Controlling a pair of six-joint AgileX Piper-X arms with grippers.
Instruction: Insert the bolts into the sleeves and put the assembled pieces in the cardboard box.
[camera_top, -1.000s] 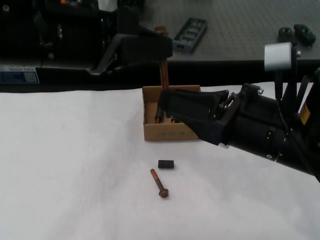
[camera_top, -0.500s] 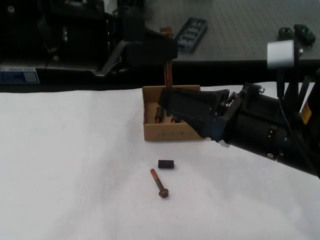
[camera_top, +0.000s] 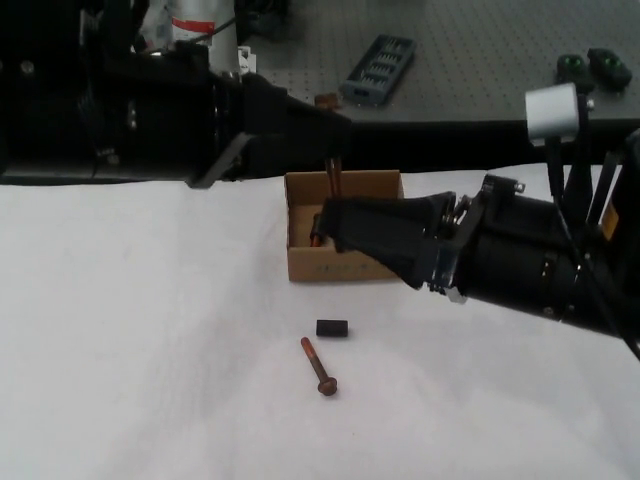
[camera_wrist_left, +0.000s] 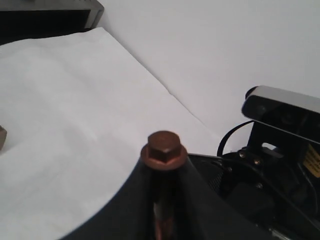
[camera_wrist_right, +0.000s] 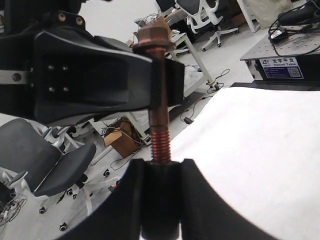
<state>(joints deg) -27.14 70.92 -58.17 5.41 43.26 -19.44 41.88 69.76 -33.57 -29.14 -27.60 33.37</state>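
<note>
The left gripper (camera_wrist_left: 162, 192) is closed on a bolt (camera_wrist_left: 163, 150), head up and shank hanging straight down above the cardboard box (camera_top: 330, 265). Directly beneath, the right gripper (camera_wrist_right: 162, 167) clamps a sleeve (camera_wrist_right: 161, 210) with its bore upward, so the thread meets the hole. In front of the box a loose sleeve (camera_top: 332, 327) and a loose bolt (camera_top: 318, 366) wait, clear of both arms.

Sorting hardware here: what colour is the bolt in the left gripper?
The bolt is coppery reddish-brown; the right wrist view shows it best.
</note>
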